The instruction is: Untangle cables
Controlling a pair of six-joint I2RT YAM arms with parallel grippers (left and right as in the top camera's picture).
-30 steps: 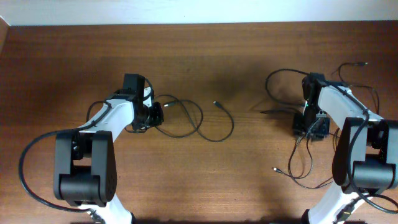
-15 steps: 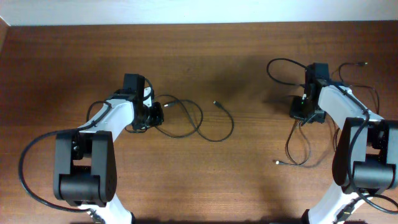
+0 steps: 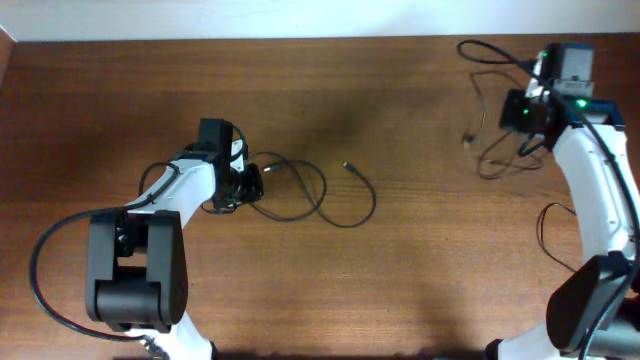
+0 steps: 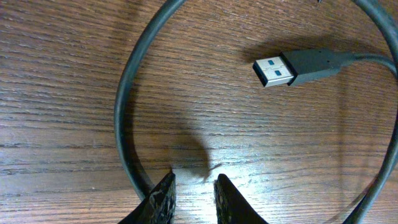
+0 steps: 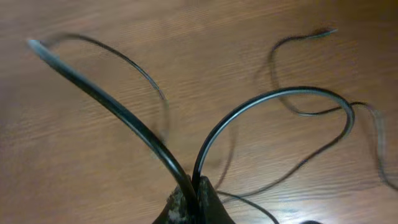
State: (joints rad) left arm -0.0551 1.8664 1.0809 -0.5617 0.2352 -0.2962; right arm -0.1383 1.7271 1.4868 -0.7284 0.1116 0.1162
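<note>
Black cord, thin, judged light and limp. 1 cable bundle (image 3: 500,160) is held off the worktop (image 3: 400,280) at the far right, with 2 strands (image 5: 112,114) pinched in the clenched right jaws and the loops sagging freely. A 2nd cable (image 3: 324,188) lies in loose loops left of centre, a USB-A plug (image 4: 280,67) flat on the wood. Left jaws are set narrowly apart just beside its curve, nothing seen between them. Jacket looks smooth, likely slippery. A hold on the cord close behind a plug is advised, never on the silvery tip.
</note>
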